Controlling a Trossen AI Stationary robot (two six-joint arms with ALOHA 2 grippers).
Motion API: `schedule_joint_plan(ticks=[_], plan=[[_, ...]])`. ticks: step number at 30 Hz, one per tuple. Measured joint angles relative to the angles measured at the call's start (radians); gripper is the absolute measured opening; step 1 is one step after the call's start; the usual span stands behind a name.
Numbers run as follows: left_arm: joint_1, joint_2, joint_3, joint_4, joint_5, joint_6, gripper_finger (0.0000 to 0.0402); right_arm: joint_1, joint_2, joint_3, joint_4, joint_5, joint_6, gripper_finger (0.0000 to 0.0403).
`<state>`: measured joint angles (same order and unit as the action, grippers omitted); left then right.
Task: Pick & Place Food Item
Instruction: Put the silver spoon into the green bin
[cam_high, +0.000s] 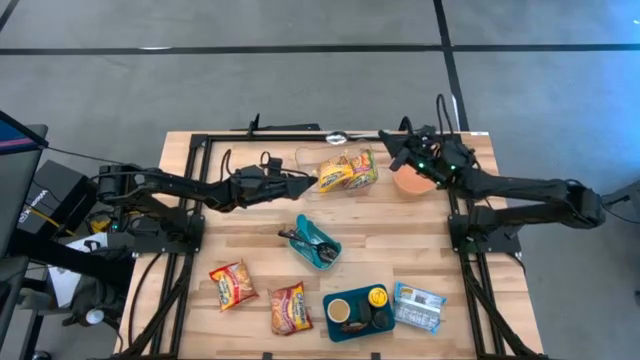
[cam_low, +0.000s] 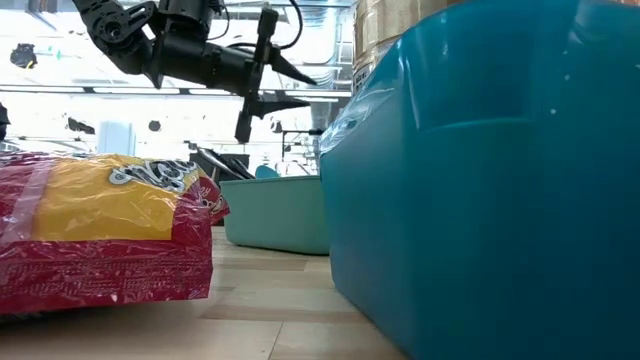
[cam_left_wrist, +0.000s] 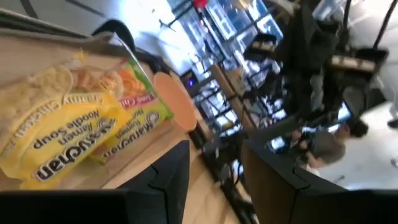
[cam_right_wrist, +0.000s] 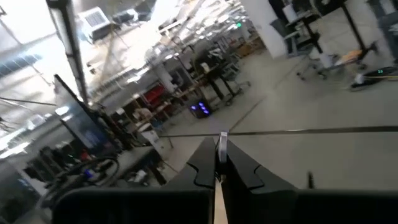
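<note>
Ramen packet (cam_high: 348, 171) lies at the far middle of the worktop (cam_high: 250, 240), long axis roughly across it. Left gripper (cam_high: 306, 183) just beside its left end, fingers parted, holding nothing. Right gripper (cam_high: 392, 146) farther off, fingers closed on a metal spoon; left is nearer

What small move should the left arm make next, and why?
Probably draw the left pincer back from the yellow ramen pack. Its fingers stand apart with nothing between them, and the pack lies on the table just ahead, so it looks released.
</note>
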<state>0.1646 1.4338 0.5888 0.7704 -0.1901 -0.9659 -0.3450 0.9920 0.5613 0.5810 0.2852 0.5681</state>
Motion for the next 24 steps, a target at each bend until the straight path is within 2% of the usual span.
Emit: schedule_joint_plan(ticks=[3, 13, 18, 24], plan=[[0.000, 0.000, 0.000, -0.005, 0.043, 0.036, 0.0140, -0.020, -0.057, 0.000, -0.088, -0.008, -0.011, 0.0000], [0.000, 0.000, 0.000, -0.001, 0.147, 0.164, 0.0140, -0.110, -0.153, 0.010, -0.317, -0.210, -0.021, 0.0000], [0.015, -0.021, 0.000, -0.006, 0.190, 0.201, 0.0140, -0.145, -0.144, 0.110, -0.542, -0.321, -0.066, 0.0000], [0.060, -0.081, 0.000, -0.007, 0.221, 0.223, 0.0140, -0.163, -0.075, 0.266, -0.781, -0.451, -0.133, 0.0001]])
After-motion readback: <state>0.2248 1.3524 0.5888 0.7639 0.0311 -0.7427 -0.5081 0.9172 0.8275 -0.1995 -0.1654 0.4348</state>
